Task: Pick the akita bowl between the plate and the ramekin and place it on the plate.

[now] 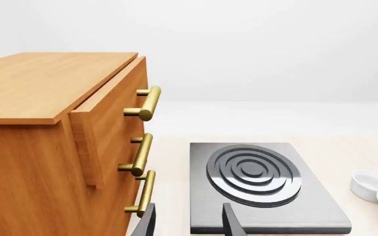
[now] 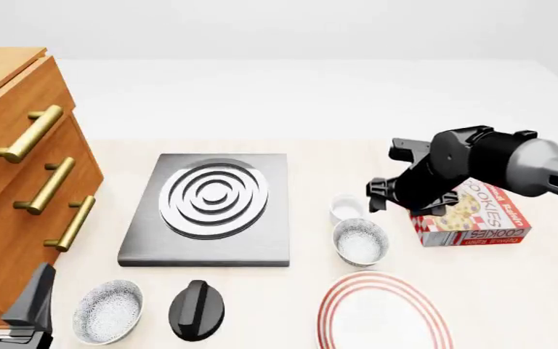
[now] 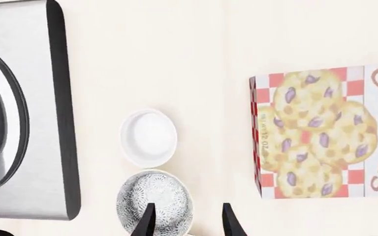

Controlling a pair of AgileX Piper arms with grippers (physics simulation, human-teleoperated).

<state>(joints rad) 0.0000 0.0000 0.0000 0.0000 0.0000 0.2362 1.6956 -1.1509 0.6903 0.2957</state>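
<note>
The right hand [image 3: 189,219] is held above the table [image 2: 511,283] with its fingers apart and nothing between them, just off the right side of the akita bowl [image 2: 360,241], which sits between the ramekin [image 2: 347,207] beyond it and the plate [image 2: 383,313] nearer the camera. Just to the right a red-checked box [image 2: 473,214] reading "COOKIES" is seen, and to the left a grey stove slab [image 2: 211,207]. The left hand [image 1: 187,221], also parted and empty, is seen low beside a wooden drawer cabinet [image 2: 17,167], near a second speckled bowl [image 2: 107,311] and a black knob [image 2: 197,310].

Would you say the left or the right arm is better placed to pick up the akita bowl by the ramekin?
Right. The right gripper hovers open beside the akita bowl; the left gripper sits far off by the drawers.
</note>
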